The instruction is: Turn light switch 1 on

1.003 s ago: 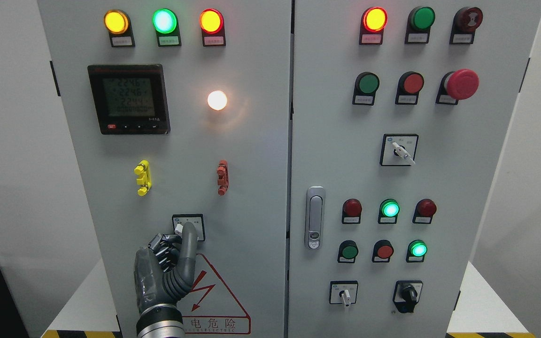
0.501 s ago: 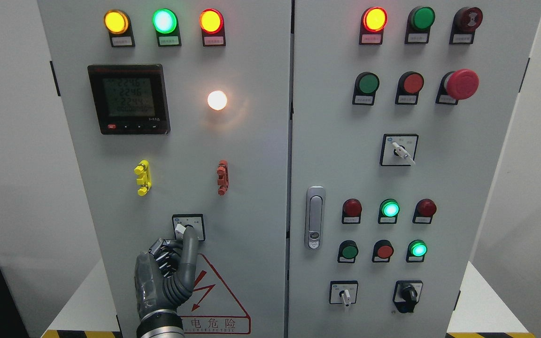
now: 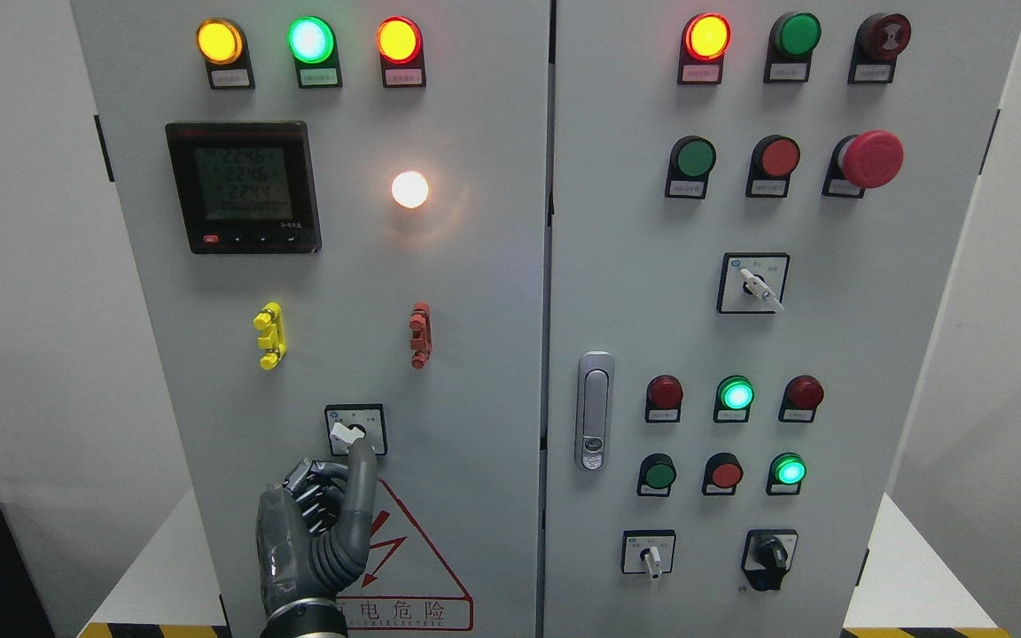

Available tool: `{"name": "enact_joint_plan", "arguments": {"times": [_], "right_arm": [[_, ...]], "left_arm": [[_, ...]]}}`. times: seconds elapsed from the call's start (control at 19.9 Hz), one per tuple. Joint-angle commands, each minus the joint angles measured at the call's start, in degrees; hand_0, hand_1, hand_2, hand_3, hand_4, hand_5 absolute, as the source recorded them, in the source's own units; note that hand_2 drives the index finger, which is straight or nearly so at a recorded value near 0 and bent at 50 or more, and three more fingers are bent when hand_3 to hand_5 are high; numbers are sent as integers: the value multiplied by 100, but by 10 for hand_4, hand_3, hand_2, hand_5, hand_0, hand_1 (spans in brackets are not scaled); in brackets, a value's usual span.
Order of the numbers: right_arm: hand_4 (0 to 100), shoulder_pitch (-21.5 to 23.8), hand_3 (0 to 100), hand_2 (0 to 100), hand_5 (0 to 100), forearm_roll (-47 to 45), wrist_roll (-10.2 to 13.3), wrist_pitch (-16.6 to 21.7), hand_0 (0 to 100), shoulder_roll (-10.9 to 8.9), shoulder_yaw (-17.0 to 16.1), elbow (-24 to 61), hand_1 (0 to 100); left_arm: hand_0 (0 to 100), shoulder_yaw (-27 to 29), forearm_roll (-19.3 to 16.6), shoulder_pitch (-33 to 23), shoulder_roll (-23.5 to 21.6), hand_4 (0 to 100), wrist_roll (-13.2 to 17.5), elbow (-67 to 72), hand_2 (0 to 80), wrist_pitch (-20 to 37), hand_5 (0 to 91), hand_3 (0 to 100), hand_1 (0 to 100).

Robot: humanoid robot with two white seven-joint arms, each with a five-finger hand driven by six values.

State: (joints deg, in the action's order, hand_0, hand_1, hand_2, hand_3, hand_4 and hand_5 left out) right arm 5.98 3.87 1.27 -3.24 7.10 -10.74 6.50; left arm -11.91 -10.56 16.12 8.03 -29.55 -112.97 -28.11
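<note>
A robot's left hand [image 3: 315,532] rises just below the rotary light switch [image 3: 353,431], one finger extended to its lower edge, the others curled, gripping nothing. The switch's white lever tilts up-left. Above and right of the switch, a white lamp [image 3: 409,189] glows, but that doesn't show the task is done.
</note>
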Motion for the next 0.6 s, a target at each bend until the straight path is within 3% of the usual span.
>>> {"name": "enact_joint_plan", "arguments": {"times": [0.0,0.2,0.35,0.55], "right_arm": [[0,0,0,0,0,0,-4,-1,0,-7,2,0,0],[0,0,0,0,0,0,-4,-1,0,2,-7,0,0],[0,0,0,0,0,0,-4,-1,0,2,2,0,0],[0,0,0,0,0,0,-4,-1,0,-7,-7,0,0]], "left_arm": [[262,-48,-7,-319,-56,977,28,-15,659,314,853,1000,379],[264,-13,-7,-924,-144,988,370,-6,662,849,856,1000,374],[277,57,1,-1705,-240,1000,705,73,665,1972,858,1000,345],[274,600,124,-2586,-398,1000,749,809,650,2792,849,1000,304]]}}
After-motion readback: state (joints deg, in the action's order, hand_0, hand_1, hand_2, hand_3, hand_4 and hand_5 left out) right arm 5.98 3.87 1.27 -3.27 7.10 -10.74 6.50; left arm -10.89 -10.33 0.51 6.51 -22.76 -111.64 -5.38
